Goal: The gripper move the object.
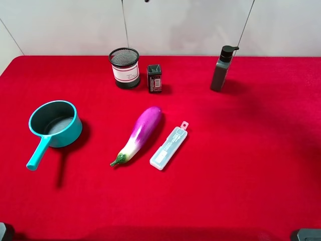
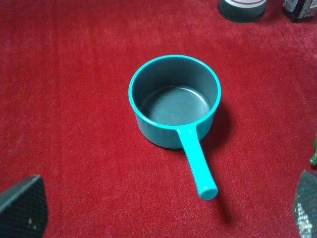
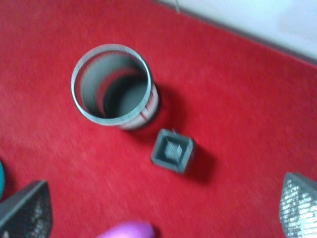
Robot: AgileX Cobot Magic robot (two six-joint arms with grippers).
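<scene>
The object, a small black box (image 1: 154, 78) with a red-and-white label, stands upright at the back of the red table, just right of the black mesh cup (image 1: 124, 68). The right wrist view, which is blurred, shows the box (image 3: 173, 150) from above, apart from the cup (image 3: 114, 87). My right gripper (image 3: 161, 213) is open and empty, its fingers (image 3: 25, 210) wide apart and well short of the box. My left gripper (image 2: 163, 213) is open and empty, facing the teal saucepan (image 2: 173, 99). The box's edge (image 2: 299, 10) shows in the left wrist view. Neither gripper shows in the exterior high view.
The teal saucepan (image 1: 55, 123) sits at the left with its handle toward the front. A purple eggplant (image 1: 140, 133) and a translucent flat plastic case (image 1: 169, 147) lie mid-table. A tall dark grey pump bottle (image 1: 220, 70) stands at the back right.
</scene>
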